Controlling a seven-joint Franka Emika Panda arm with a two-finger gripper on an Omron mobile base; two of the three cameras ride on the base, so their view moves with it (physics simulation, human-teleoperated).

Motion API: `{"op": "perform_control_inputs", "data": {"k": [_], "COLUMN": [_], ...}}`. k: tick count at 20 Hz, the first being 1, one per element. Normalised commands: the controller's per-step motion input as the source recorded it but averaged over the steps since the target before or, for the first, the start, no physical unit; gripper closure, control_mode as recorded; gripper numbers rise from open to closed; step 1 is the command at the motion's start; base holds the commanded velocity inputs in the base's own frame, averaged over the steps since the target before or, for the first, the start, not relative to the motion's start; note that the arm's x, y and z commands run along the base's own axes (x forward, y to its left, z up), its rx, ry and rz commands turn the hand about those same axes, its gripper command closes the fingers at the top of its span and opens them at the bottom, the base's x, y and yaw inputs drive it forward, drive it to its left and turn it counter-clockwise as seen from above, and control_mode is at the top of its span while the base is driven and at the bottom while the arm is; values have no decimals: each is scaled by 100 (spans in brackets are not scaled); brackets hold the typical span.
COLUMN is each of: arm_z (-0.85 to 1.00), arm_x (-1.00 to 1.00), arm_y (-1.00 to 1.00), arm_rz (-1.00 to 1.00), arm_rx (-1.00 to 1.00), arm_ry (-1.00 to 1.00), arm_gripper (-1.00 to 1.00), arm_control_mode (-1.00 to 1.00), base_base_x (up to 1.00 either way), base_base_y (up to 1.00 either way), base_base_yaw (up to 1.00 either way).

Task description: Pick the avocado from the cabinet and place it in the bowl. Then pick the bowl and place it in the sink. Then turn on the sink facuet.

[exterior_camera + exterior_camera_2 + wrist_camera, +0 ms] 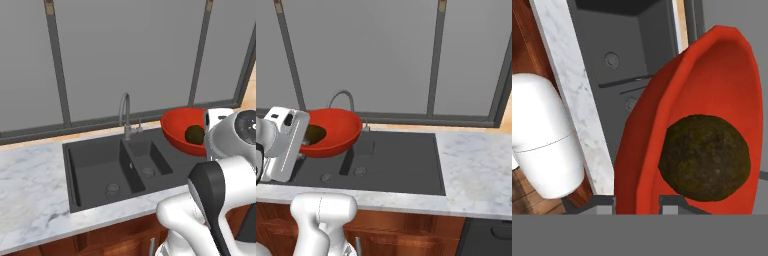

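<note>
My gripper is shut on the near rim of the red bowl, with one finger on each side of the wall. The bowl hangs tilted in the air by the right end of the dark two-basin sink, clear of the counter. Inside it, close to my hand, lies the dark olive avocado. In the right base view the bowl floats over the sink with the avocado half hidden by my hand. The gooseneck faucet rises behind the sink. The cabinet is in view under the counter.
White marble counter runs on both sides of the sink. Grey window panes with dark frames stand behind it. Reddish wooden drawer fronts lie under the counter edge. My own white arm fills the lower right of the left base view.
</note>
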Motion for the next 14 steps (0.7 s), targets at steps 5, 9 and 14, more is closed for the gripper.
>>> {"op": "perform_control_inputs", "data": {"k": [5, 9, 14], "arm_z": [0, -29, -59], "arm_x": [0, 11, 21], "arm_y": [0, 74, 98], "arm_rz": [0, -6, -13], "arm_rx": [0, 0, 8], "arm_ry": [0, 10, 9], "arm_gripper": [100, 100, 100], "arm_control_mode": [100, -100, -100], "base_base_x": [49, 0, 0], "base_base_y": [44, 0, 0], "base_base_yaw": [-7, 0, 0]}}
